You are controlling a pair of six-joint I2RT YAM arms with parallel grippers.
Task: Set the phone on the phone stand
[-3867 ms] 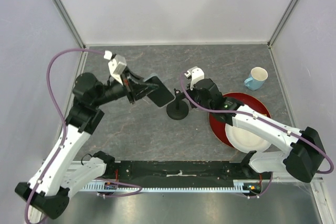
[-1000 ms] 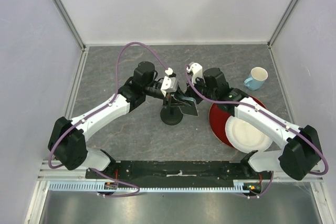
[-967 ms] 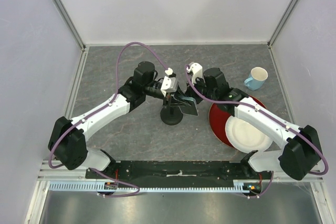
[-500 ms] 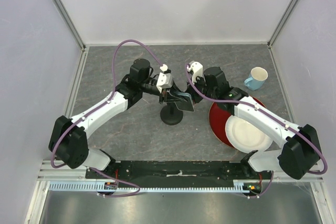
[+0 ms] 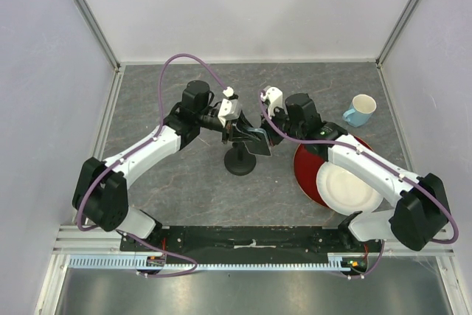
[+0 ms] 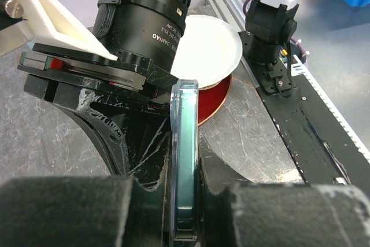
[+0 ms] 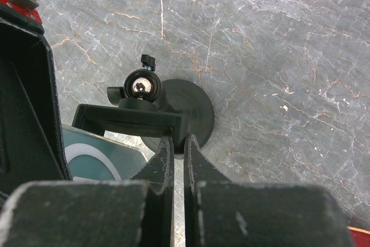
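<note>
The phone (image 5: 255, 141) is a thin dark slab with a glassy teal-looking edge. It's up off the worktop (image 5: 184, 182), tilted, with one end pinched in the left pincer (image 6: 185, 209). It hangs right over the top of the phone stand (image 5: 240, 165), and I can't tell if it's actually touching the cradle. The stand's all black, with a round disc base flat on the worktop, a short post, a ball joint and a small cradle on top.

a white plate (image 5: 346, 191) is laid on a red plate (image 5: 303, 174) at the right of the grey marbled table (image 5: 184, 186); a light blue mug (image 5: 360, 111) is set just beyond them.
</note>
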